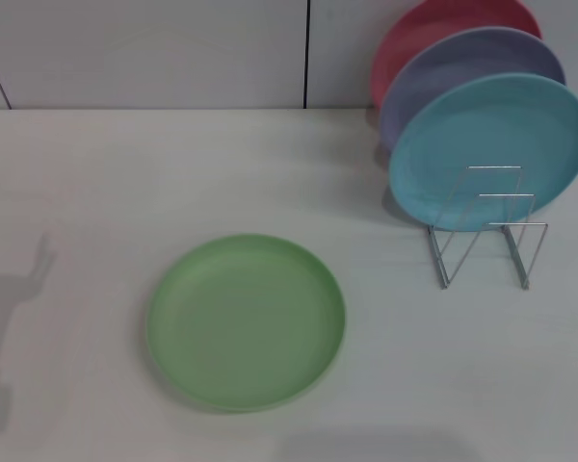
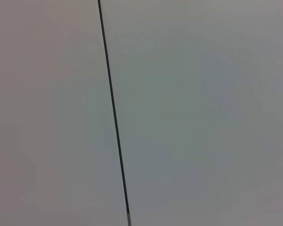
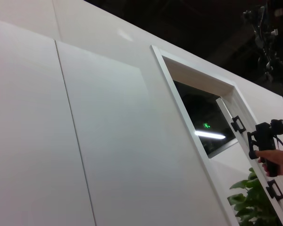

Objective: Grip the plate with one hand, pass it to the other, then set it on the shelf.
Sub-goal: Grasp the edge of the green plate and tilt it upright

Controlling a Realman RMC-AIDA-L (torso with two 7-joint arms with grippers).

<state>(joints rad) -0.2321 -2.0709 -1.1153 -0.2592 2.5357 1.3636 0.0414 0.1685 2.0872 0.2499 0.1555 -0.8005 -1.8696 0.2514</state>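
Plainly, stage: nothing done yet; grip, hand-over and racking all left, judging by how things lie.
Light-green plate [image 1: 247, 321]: flat on the white table [image 1: 96, 173], near the middle of the head view, toward 6 o'clock, untouched and on its own.
Wire plate rack [image 1: 489, 226]: at about 3 o'clock from the green plate, well apart from it; front loops bare, so likely room for one more plate.
Turquoise plate [image 1: 489, 151]: upright in the rack, leaning back, nearest the free loops.
Lavender plate [image 1: 470, 72]: just behind the turquoise one.
Pink-red plate [image 1: 433, 34]: rearmost, mostly hidden.
Grippers: neither in view in any picture; spread or pressed together cannot be told.
Left wrist view: only a pale wall panel with a dark seam [image 2: 113, 113].
Right wrist view: wall, a dark window [image 3: 203, 122], a leafy plant [image 3: 254, 202]; no table.
Obstacles: nothing lying between plate and rack; turquoise plate close to the free slot, so a risk of knocking it when setting down.
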